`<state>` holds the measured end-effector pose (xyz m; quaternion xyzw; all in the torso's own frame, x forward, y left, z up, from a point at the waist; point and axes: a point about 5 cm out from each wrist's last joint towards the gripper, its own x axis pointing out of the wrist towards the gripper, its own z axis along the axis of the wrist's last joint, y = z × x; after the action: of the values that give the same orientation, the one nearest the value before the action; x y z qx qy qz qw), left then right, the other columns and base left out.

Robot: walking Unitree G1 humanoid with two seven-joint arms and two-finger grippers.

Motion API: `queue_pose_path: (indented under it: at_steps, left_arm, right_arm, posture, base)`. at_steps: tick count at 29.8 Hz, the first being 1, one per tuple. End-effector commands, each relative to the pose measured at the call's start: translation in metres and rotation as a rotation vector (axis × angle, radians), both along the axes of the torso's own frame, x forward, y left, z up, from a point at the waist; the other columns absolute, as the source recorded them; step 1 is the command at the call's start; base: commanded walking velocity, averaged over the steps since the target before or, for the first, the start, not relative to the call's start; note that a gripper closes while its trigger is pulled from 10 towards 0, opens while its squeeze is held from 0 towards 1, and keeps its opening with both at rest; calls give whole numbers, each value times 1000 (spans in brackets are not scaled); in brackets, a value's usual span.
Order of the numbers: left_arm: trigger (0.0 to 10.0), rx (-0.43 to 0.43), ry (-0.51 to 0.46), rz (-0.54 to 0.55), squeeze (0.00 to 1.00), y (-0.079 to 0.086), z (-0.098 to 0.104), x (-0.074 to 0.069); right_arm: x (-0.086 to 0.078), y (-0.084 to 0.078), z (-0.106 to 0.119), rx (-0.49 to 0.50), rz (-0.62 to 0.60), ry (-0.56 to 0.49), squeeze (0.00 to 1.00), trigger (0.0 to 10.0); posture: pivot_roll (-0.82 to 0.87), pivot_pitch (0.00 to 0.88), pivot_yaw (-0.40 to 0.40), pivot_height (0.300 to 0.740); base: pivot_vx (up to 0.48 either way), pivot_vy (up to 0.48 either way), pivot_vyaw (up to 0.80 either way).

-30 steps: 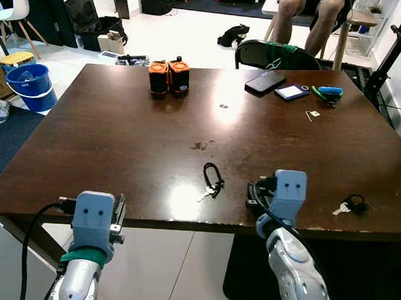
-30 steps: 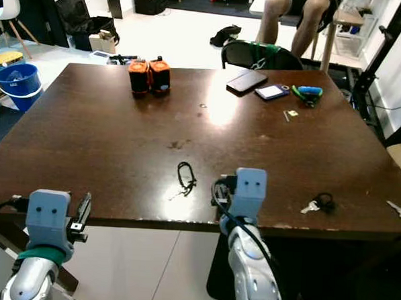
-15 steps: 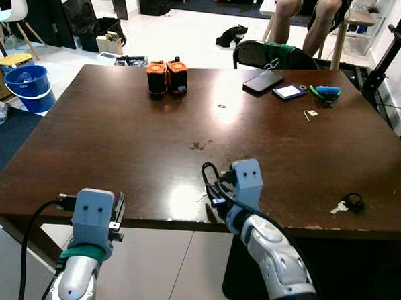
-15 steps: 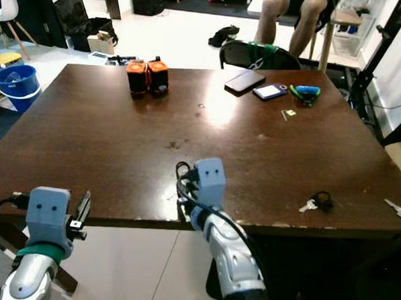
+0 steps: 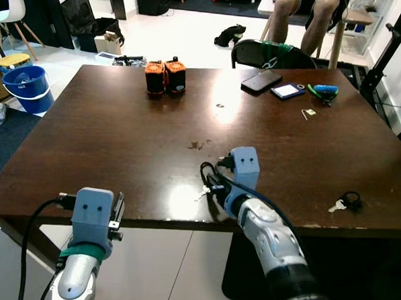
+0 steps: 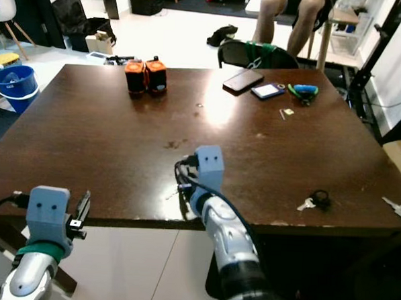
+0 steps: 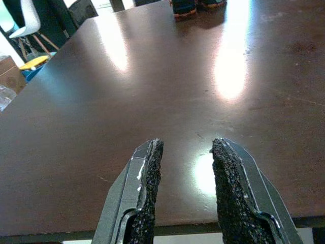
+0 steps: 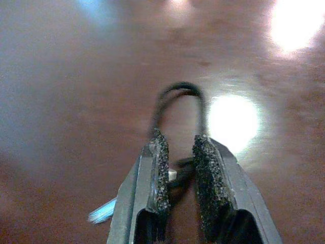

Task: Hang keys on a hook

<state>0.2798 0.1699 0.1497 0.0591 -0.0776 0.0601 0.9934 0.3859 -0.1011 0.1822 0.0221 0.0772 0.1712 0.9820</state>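
Right gripper (image 8: 177, 152) is reaching the keys (image 8: 175, 109).
Its jaws are sitting slightly apart around the black loop; left gripper (image 7: 185, 162) is idling, jaws apart.

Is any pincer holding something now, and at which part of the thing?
Nothing is held yet. The right pincer straddles the black loop of the keys with a visible gap; the left pincer is open over the table.

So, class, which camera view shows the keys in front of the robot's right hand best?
The right wrist view: the keys lie close up, their black loop just ahead of the right hand, whose fingers stand slightly apart. Both eye views show them small on the table, partly hidden behind that hand. The left wrist view looks at bare table.
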Motion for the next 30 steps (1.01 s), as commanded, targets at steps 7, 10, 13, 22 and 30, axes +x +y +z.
queue_pose_path:
  at_steps: [7,10,13,22,30]
  left_arm:
    - [10000,-4,38,11,0,7,-5,-2]
    - [10000,-4,37,9,0,9,-4,-3]
    - [10000,-5,38,8,0,10,-4,-3]
    - [10000,-5,41,6,0,10,-3,-3]
    - [10000,-6,44,2,0,10,-2,-3]
  right_arm:
    - [5,0,-8,4,5,65,0,10000]
    - [9,-1,-5,17,-2,67,0,10000]
    - [11,-1,-1,38,0,61,0,10000]
    - [12,18,8,77,107,47,0,10000]
    - [5,27,-9,-34,232,150,0,10000]
  posture:
    - [-58,225,171,740]
    - [-49,236,178,740]
    - [-47,239,181,740]
    - [-36,248,183,740]
    - [-36,248,183,740]
  base:
    - [0,0,0]
    - [0,0,0]
    - [0,0,0]
    - [0,0,0]
    - [0,0,0]
